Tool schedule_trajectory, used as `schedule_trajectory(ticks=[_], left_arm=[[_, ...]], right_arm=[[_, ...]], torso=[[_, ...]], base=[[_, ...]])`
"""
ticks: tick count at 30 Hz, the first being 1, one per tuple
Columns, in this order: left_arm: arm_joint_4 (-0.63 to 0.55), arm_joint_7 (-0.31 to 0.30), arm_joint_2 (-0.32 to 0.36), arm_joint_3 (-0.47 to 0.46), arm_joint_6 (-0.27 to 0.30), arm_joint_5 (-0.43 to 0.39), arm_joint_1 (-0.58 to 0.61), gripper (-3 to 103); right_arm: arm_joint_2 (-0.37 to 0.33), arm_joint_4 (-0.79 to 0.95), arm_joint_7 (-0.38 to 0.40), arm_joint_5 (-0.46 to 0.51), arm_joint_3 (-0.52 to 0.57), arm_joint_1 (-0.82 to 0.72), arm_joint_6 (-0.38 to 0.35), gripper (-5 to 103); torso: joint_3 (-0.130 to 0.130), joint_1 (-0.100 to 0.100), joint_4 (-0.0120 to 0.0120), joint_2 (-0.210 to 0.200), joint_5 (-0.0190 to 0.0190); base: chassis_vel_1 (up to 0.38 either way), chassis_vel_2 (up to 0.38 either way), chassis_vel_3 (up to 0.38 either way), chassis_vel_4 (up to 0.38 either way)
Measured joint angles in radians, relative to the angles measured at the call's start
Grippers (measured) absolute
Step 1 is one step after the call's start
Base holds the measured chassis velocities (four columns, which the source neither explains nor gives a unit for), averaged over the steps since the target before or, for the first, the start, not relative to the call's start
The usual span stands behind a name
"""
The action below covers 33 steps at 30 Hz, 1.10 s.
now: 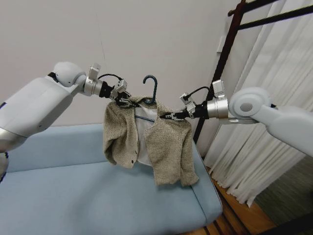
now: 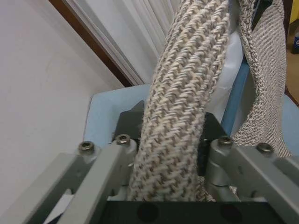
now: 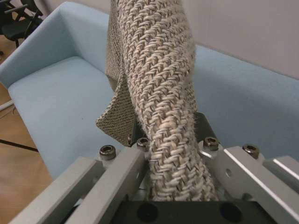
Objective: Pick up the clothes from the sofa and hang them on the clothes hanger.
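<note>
1. Cardigan (image 1: 146,142) is up in the air on a hanger (image 1: 152,87), with the hook poking out at its 12 o'clock.
2. Left gripper (image 1: 122,99) is partly open around the cardigan's shoulder at 11 o'clock. Right gripper (image 1: 171,116) is clamped on the other shoulder at 2 o'clock.
3. Sofa (image 1: 73,196) lies below, at the cardigan's 6 o'clock.
4. Rack (image 1: 225,54) stands at 2 o'clock, behind the right gripper and just beside the sofa's end.
5. Curtain (image 1: 279,63) hangs at 3 o'clock, beyond the rack.
6. Wall (image 1: 161,34) sits behind the lot.
</note>
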Motion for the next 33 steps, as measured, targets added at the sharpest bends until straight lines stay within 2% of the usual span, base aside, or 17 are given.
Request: schedule_trajectory(ticks=[1,4,7,9,11,13,15,18,20,21,25,26,27,28,30,32,33], left_arm=[[0.000,0.000,0.000,0.000,0.000,0.000,0.000,24],[-0.008,-0.016,-0.001,0.003,0.002,-0.002,-0.005,41],[-0.014,-0.020,-0.001,0.003,0.006,-0.004,-0.006,46],[-0.026,-0.030,0.002,0.003,0.017,-0.014,-0.006,62],[-0.030,-0.034,0.004,0.004,0.020,-0.017,-0.006,62],[-0.040,-0.044,0.007,0.004,0.029,-0.022,-0.006,74],[-0.049,-0.064,0.012,0.002,0.037,-0.030,-0.006,79],[-0.083,-0.138,0.025,-0.011,0.060,-0.063,0.008,89],[-0.127,-0.261,0.039,-0.029,0.079,-0.118,0.035,98],[-0.127,-0.261,0.039,-0.029,0.079,-0.118,0.035,98],[-0.233,-0.645,0.054,-0.078,0.137,-0.296,0.117,100],[-0.247,-0.705,0.054,-0.088,0.143,-0.326,0.131,100],[-0.247,-0.705,0.054,-0.088,0.143,-0.326,0.131,100],[-0.272,-0.794,0.053,-0.107,0.151,-0.378,0.153,100],[-0.303,-0.890,0.047,-0.141,0.154,-0.445,0.183,100],[-0.331,-0.948,0.043,-0.178,0.154,-0.493,0.208,100],[-0.331,-0.948,0.043,-0.178,0.154,-0.493,0.208,100]], right_arm=[[0.000,0.000,0.000,0.000,0.000,0.000,0.000,7],[-0.011,0.016,0.026,0.004,0.031,-0.020,0.004,7],[-0.015,0.023,0.043,0.006,0.049,-0.031,0.004,7],[-0.022,0.036,0.088,0.021,0.077,-0.050,0.005,7],[-0.025,0.041,0.106,0.026,0.085,-0.056,0.005,7],[-0.034,0.053,0.132,0.015,0.106,-0.073,0.008,7],[-0.045,0.061,0.142,-0.004,0.130,-0.093,0.011,7],[-0.062,0.086,0.210,0.021,0.216,-0.148,0.000,7],[-0.073,0.102,0.270,0.069,0.283,-0.186,-0.006,7],[-0.073,0.102,0.270,0.069,0.283,-0.186,-0.006,7],[-0.091,0.109,0.313,0.121,0.357,-0.212,-0.017,7],[-0.092,0.111,0.333,0.139,0.375,-0.217,-0.023,7],[-0.092,0.111,0.333,0.139,0.375,-0.217,-0.023,7],[-0.091,0.114,0.371,0.169,0.404,-0.225,-0.033,7],[-0.086,0.117,0.426,0.211,0.447,-0.238,-0.047,7],[-0.085,0.116,0.437,0.222,0.482,-0.255,-0.052,7],[-0.085,0.116,0.437,0.222,0.482,-0.255,-0.052,7]], torso=[[0.000,0.000,0.0000,0.000,0.0000],[0.000,0.000,0.0000,0.000,0.0000],[0.000,0.000,0.0000,0.000,0.0000],[0.000,0.000,-0.0001,0.000,0.0000],[0.000,0.000,0.0000,0.000,0.0000],[0.000,0.000,0.0002,0.000,-0.0001],[0.000,0.000,0.0001,0.000,-0.0001],[0.000,0.000,-0.0002,0.000,0.0001],[0.000,0.000,0.0000,0.000,0.0002],[0.000,0.000,0.0000,0.000,0.0002],[0.000,0.000,0.0000,0.000,-0.0001],[0.000,0.000,-0.0001,0.000,0.0000],[0.000,0.000,-0.0001,0.000,0.0000],[0.000,0.000,-0.0001,0.000,-0.0001],[0.000,0.000,-0.0002,0.000,0.0000],[0.000,0.000,-0.0002,0.000,0.0000],[0.000,0.000,-0.0002,0.000,0.0000]], base=[[0.000,0.000,0.000,0.000],[0.000,0.000,0.000,0.000],[0.000,0.000,0.000,0.000],[0.000,0.000,0.000,0.000],[0.000,0.000,0.000,0.000],[0.000,0.000,0.000,0.000],[0.000,0.000,0.000,0.000],[0.000,0.000,0.000,0.000],[0.000,0.000,0.000,0.000],[0.000,0.000,0.000,0.000],[0.000,0.000,0.000,0.000],[0.000,0.000,0.000,0.000],[0.000,0.000,0.000,0.000],[0.000,0.000,0.000,0.000],[0.000,0.000,0.000,0.000],[0.000,0.000,0.000,0.000],[0.000,0.000,0.000,0.000]])
